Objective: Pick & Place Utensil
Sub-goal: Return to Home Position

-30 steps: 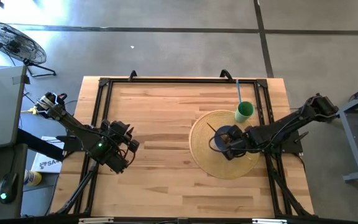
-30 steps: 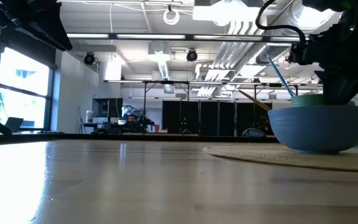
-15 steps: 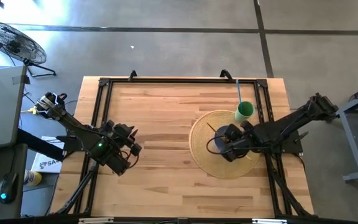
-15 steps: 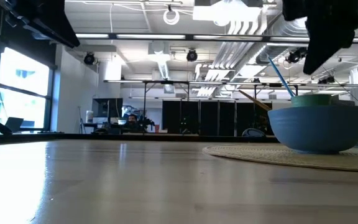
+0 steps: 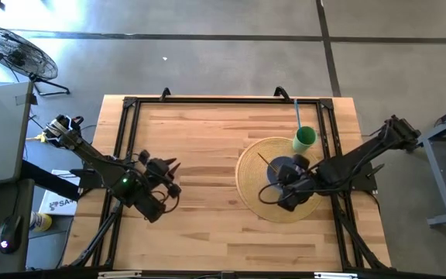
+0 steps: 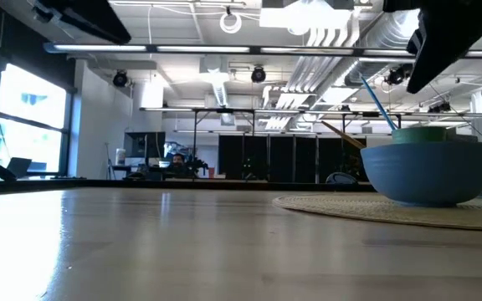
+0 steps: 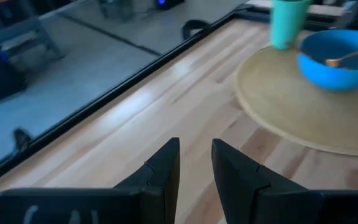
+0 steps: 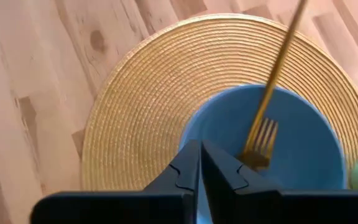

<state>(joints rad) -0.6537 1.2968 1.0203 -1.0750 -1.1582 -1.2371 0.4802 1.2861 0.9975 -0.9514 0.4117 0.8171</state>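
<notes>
At right edge of wooden bench [image 5: 207, 132]: round blue bowl [image 8: 303, 149] holding gold fork [image 8: 272, 93]; right gripper [image 8: 201, 152] above, pressed together; left gripper [image 7: 194, 152] seemingly slightly spread.

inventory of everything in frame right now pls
table: 1, light wood, under everything
frame: 1, black, along the table's edges
mat: 1, tan, woven, round, right half of table
bowl: 1, blue, on mat
fork: 1, gold, tines down in bowl, handle out over rim
cup: 1, green, at mat's edge beside bowl
straw: 1, blue, in cup
fan: 1, black, on floor off table's left side
left gripper: dark, open, over table's left side
right gripper: dark, shut, over mat by bowl
</notes>
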